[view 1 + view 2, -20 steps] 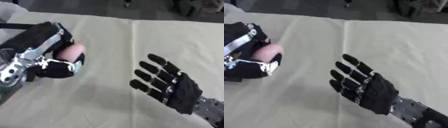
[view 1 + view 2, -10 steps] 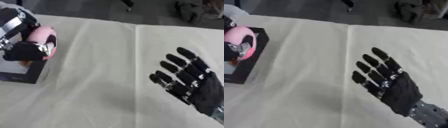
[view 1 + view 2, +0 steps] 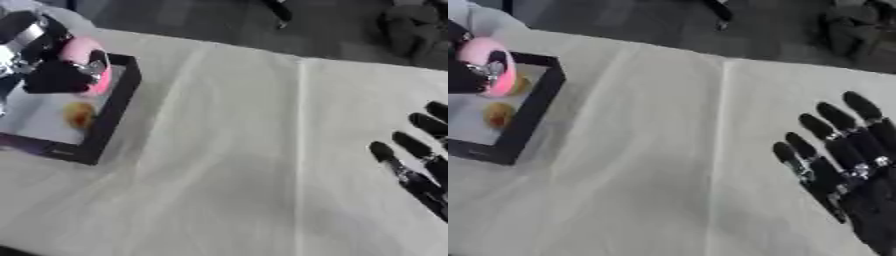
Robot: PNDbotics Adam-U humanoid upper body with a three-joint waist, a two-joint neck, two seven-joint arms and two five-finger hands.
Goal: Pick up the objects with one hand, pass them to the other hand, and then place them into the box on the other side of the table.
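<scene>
Left robot hand (image 3: 54, 75): fingers curled round pink object (image 3: 81, 62), held over box (image 3: 112, 112), prob. for the drop.
Pink object: inside the left grip, above box's near-right part, not yet let go; exact kind unclear.
Box: black-rimmed, pale floor, left side of tabletop (image 3: 236, 165); two small orange-yellow items (image 3: 499, 114) already in it.
Right robot hand (image 3: 846, 165): fingers straight and spread, holds nothing, well apart from box; looks idle post-handover.

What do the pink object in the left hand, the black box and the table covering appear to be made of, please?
Pink object: smooth, matte, rounded, possibly foam or soft plastic; uncertain. Box: black rigid walls, pale flat floor, likely board or plastic. Table covering: off-white cloth, judging by creases. Left hand curls round the object.
</scene>
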